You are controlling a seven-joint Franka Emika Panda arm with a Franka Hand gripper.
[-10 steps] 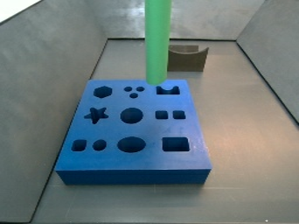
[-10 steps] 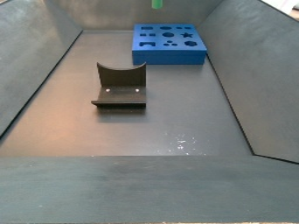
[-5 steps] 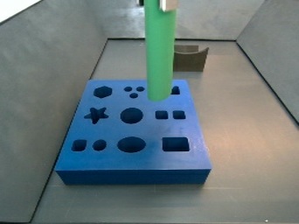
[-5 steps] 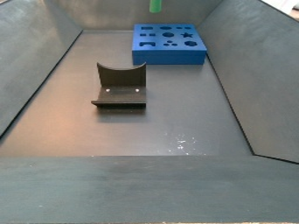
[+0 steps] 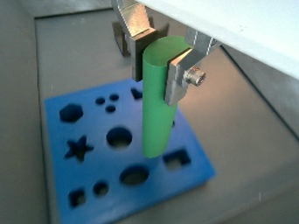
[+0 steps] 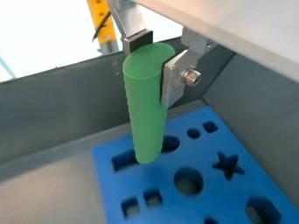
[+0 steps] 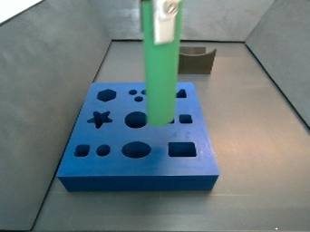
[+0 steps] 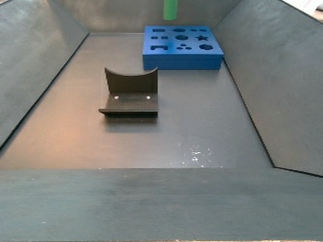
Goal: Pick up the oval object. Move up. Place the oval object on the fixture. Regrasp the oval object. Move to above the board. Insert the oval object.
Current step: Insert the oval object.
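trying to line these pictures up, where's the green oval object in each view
Wrist view: oval object upright, clamped in the pincer, above the board.
Wrist view: oval object hangs from the pincer over the board.
Side view: oval object tall over the board.
Side view: only its tip shows, beyond the board.
Shared landmark: the board.

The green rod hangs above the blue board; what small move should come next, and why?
Probably a small sideways shift to centre over the oval hole, then down. The hand holds the oval object upright, its lower end clear above the board, not yet in any hole.
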